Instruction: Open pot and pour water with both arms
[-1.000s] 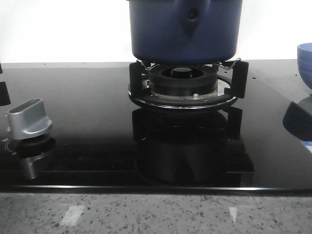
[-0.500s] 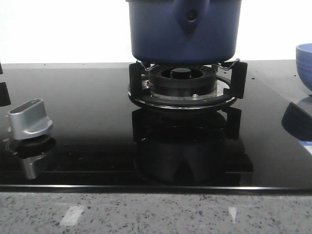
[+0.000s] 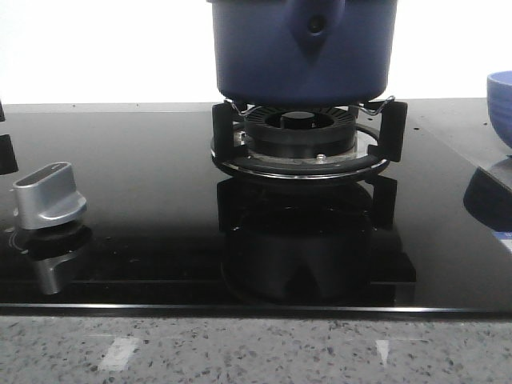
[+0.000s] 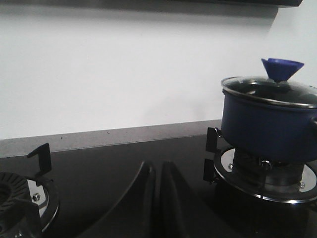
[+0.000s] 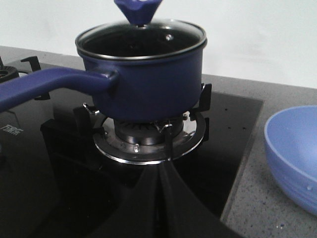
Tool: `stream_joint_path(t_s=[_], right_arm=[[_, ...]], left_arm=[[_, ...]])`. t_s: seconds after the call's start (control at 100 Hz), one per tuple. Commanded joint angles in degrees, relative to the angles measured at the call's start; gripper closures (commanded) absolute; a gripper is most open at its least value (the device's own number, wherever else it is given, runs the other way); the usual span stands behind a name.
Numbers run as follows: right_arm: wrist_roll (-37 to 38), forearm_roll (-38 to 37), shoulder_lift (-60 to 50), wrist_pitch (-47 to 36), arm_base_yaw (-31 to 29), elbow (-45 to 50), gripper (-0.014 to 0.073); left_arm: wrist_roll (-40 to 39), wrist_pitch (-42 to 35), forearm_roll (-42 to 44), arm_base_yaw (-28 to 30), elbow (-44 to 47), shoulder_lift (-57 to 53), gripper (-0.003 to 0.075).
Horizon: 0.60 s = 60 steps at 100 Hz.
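The dark navy-blue pot (image 3: 304, 52) stands on the black burner grate (image 3: 300, 136), its handle mount with one rivet hole facing me. In the left wrist view the pot (image 4: 267, 119) carries a glass lid (image 4: 270, 89) with a blue cone knob (image 4: 281, 69). In the right wrist view the pot (image 5: 148, 84) shows its long blue handle (image 5: 44, 87) and the lid knob (image 5: 137, 11). My left gripper (image 4: 157, 166) is shut and empty, beside the pot's burner. My right gripper (image 5: 162, 168) is shut and empty, in front of the burner. Neither arm shows in the front view.
A lighter-blue bowl (image 5: 294, 153) stands on the grey counter to the right of the stove, its edge showing in the front view (image 3: 501, 100). A silver stove knob (image 3: 48, 196) sits at the front left of the black glass cooktop (image 3: 144, 232). A second burner (image 4: 20, 193) lies further left.
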Motion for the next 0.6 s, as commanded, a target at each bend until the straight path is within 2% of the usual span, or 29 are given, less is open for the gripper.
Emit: stream_joint_path(t_s=[0.0, 0.59], right_arm=[[-0.77, 2.18, 0.39, -1.44, 0.03, -0.9, 0.0639], [-0.77, 2.23, 0.39, -1.35, 0.03, -0.7, 0.0639]], left_arm=[[-0.07, 0.16, -1.69, -0.54, -0.55, 0.41, 0.074], [-0.07, 0.16, -1.69, -0.54, 0.24, 0.41, 0.0741]])
